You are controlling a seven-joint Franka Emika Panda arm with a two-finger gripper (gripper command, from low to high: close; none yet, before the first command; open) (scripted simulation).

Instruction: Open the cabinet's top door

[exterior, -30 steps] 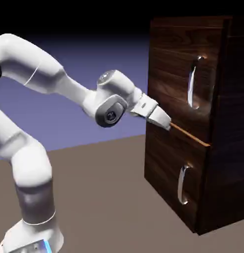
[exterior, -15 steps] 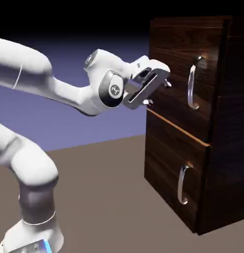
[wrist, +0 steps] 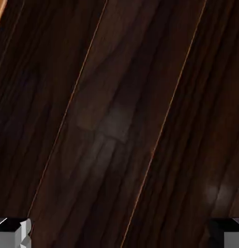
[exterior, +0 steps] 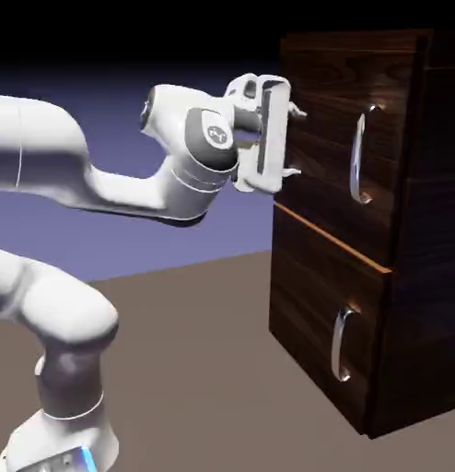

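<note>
Risen hand (exterior: 293, 141), handle (exterior: 360, 157) right of it

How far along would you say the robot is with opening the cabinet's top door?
Early. Done: the open tool is up at the top door, facing its wood. In hand: lining up; the hand view shows only dark grain, no handle. Left: reach the long silver handle, close on it, and pull. The door looks shut.
</note>
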